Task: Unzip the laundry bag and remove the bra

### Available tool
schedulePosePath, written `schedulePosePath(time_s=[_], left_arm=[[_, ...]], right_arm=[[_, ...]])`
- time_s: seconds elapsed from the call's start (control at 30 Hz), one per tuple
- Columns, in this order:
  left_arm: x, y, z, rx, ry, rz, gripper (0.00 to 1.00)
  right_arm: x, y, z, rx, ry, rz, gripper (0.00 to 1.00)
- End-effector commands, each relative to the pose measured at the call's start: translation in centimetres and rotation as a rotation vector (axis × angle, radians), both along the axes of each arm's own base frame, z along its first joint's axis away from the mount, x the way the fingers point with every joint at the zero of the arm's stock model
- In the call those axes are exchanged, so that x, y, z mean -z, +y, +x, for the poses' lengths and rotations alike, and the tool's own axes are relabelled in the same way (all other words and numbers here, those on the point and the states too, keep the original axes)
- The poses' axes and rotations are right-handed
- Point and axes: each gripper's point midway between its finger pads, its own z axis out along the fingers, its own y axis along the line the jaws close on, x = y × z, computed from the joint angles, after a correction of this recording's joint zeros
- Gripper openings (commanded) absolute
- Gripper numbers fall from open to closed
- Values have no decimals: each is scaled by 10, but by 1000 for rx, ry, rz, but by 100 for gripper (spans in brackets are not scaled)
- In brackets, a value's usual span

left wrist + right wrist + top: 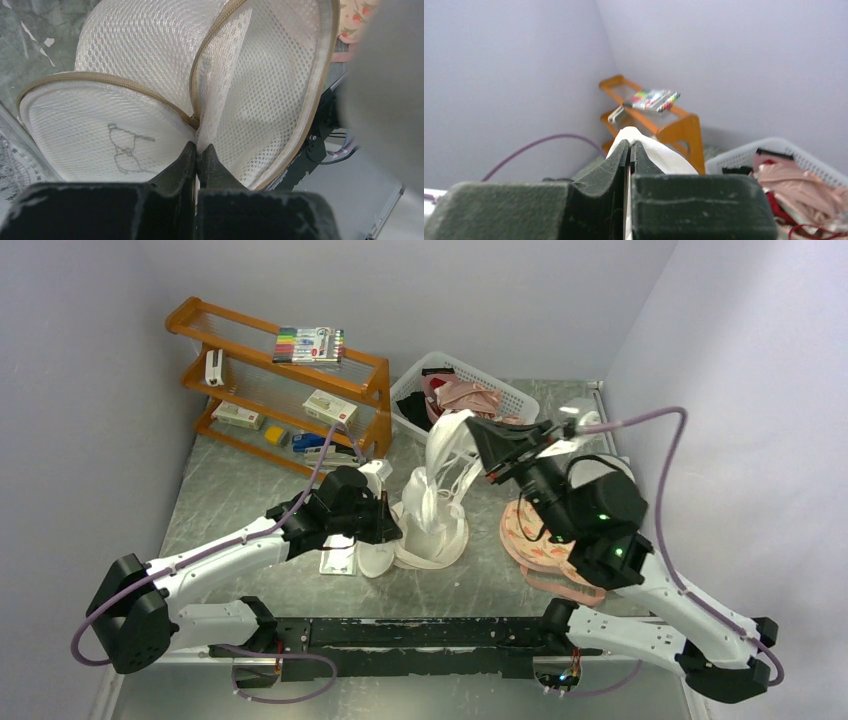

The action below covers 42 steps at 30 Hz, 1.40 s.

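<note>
The left gripper (197, 150) pinches the rim of the unzipped laundry bag (145, 50) while the right gripper (630, 149) clamps white fabric, seemingly the bra (438, 450), above it.

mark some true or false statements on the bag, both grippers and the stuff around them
1. The left gripper is clamped on the laundry bag. True.
2. The bag's zip is fully closed. False: its zip rim gapes open, the two halves apart.
3. The right gripper is shut on a white garment, raised above the bag. True.
4. The marker pack lies in the white basket. False: it sits on top of the wooden rack.
5. The peach patterned pads lie left of the bag. False: they lie to its right, under the right arm.
</note>
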Motion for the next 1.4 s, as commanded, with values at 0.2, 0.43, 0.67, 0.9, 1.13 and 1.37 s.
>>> schedulePosePath(time_s=[0.2,0.43,0.67,0.9,1.13,1.37], left_arm=[[-6,-10,1,34,-9,-31,7],[-4,-11,0,38,-2,-33,7],[-4,-10,1,34,0,-30,7],[-5,-11,1,24,7,-33,7],[-9,-12,2,16,2,-34,7],[-11,-12,1,17,0,-33,7]], right_arm=[[-44,-86,1,303,-83,44,0],[-10,-101,37,589,-18,-51,0],[11,-52,110,675,-45,-229,0],[28,-6,231,625,-15,-246,0],[30,8,302,603,-7,-147,0],[148,-19,340,665,171,-250,0]])
